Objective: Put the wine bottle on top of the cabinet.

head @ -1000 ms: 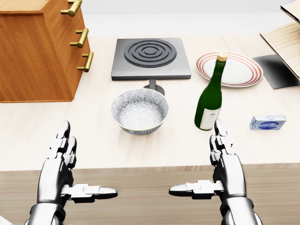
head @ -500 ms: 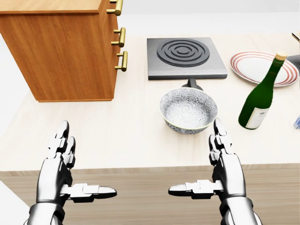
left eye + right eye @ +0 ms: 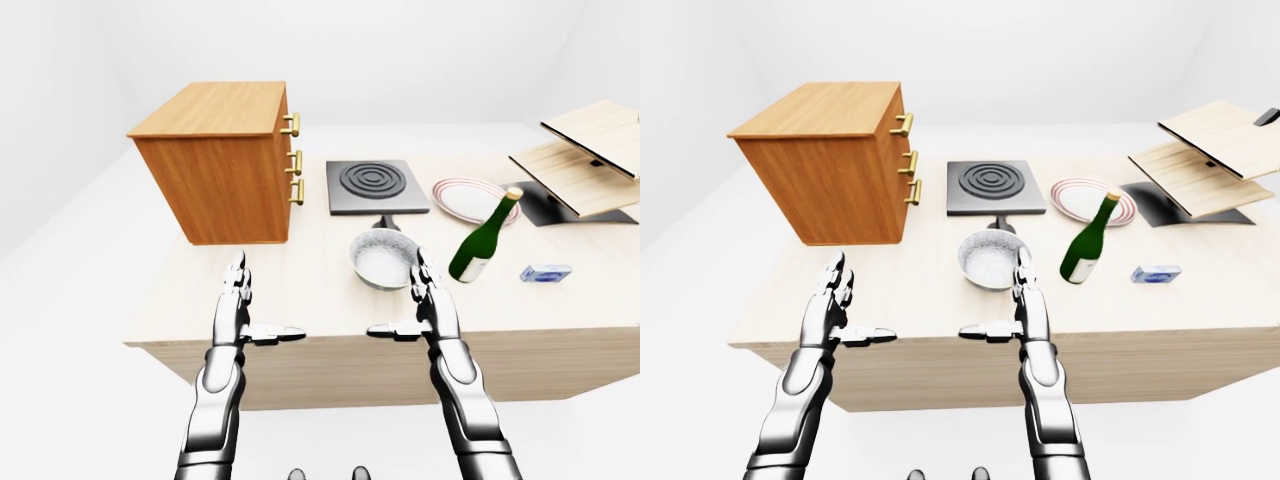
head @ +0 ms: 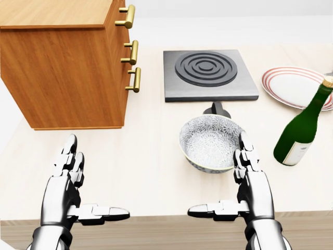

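Note:
A green wine bottle (image 4: pixel 302 130) with a white label and tan cork stands tilted on the table at the right of the head view, beside a striped plate (image 4: pixel 294 86). The wooden cabinet (image 4: pixel 62 67) with three brass handles stands at the upper left, its top bare (image 3: pixel 215 108). My left hand (image 4: pixel 78 195) hovers open over the table's near edge at the lower left. My right hand (image 4: pixel 234 192) is open too, just below a patterned bowl, well left of the bottle. Neither hand touches anything.
A patterned pan-bowl (image 4: pixel 210 141) with a dark handle sits mid-table, below a dark hotplate (image 4: pixel 208 73). A small blue box (image 3: pixel 545 272) lies right of the bottle. Tilted wooden boards on a dark stand (image 3: pixel 585 160) fill the table's far right.
The camera has moved closer and slightly left: cabinet, bowl and bottle slid right and down in the head view. Both hands hold the same open pose.

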Robot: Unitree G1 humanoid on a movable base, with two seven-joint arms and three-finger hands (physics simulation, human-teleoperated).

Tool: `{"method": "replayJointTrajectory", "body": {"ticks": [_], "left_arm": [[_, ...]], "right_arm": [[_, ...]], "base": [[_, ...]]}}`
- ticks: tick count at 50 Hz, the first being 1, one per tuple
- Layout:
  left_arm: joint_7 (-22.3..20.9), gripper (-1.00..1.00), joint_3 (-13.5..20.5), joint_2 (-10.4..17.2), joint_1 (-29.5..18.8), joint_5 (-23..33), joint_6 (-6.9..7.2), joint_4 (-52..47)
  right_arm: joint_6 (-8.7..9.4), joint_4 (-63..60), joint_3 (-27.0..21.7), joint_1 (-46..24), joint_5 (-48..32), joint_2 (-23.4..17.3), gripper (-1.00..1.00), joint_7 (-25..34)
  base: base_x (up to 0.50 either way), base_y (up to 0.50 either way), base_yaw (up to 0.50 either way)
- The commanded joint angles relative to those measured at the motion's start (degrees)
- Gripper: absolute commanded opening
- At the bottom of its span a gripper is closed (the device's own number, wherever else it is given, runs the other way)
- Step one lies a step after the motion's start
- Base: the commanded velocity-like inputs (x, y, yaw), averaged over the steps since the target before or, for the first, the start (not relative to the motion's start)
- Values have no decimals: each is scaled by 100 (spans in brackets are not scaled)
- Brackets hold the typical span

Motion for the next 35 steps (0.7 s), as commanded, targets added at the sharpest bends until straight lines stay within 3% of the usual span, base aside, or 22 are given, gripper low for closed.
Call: {"method": "replayJointTrajectory", "body": {"ticks": [1, 9, 11, 21, 35], "left_arm": [[-9, 100, 9, 2, -19, -7, -3, 6], [-14, 100, 9, 2, -11, -5, -1, 1], [-15, 100, -11, -2, -6, 17, -2, -8], [-18, 100, 0, -2, -2, 8, -27, 16], [-12, 100, -3, -2, -22, 11, -26, 37]], "right_arm": [[-19, 4, -3, -17, -2, -2, 100, -19], [-68, 17, -5, -6, 4, -11, 100, 1], [-5, 48, 11, -35, -59, -21, 100, -15], [-21, 7, -16, 3, -19, -8, 100, -5], [-57, -24, 31, 6, -76, -2, 100, -20]], "base": [[50, 0, 0], [9, 0, 0], [0, 0, 0], [3, 49, 0], [0, 0, 0]]}}
